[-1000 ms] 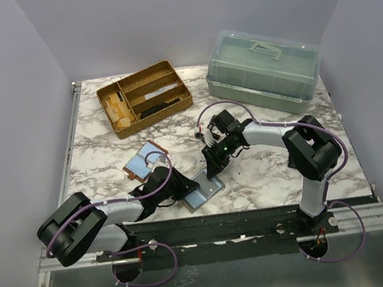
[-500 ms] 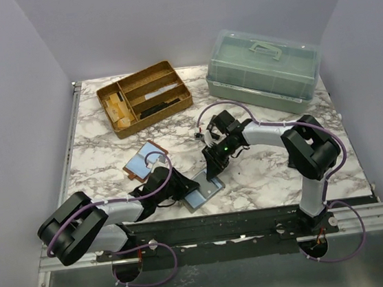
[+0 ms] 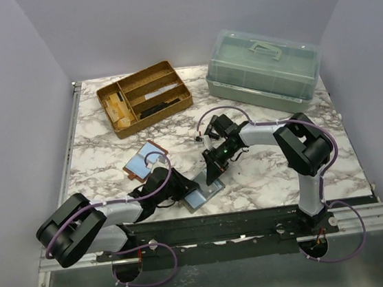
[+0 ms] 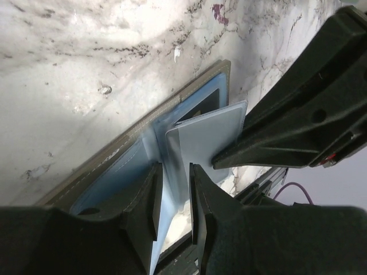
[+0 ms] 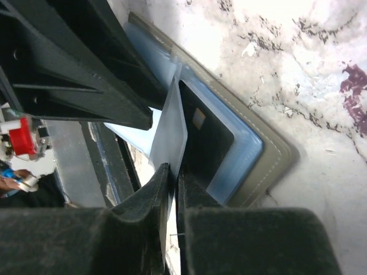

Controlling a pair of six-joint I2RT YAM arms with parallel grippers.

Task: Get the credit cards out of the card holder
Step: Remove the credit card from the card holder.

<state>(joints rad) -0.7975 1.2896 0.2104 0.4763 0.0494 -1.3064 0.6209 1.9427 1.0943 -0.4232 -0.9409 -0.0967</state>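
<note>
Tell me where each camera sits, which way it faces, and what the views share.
Top external: above and behind the arm bases, facing down on the white marbled table; both arms show, meeting at the open grey-green card holder.
Left wrist: on the left arm, looking along the left jaws parted over the holder's blue leaf; the right jaws enter from the right.
Right wrist: on the right arm, looking along the right jaws pinching a light-blue card; the left jaws fill the upper left.
Both wrist views share holder and card.
</note>
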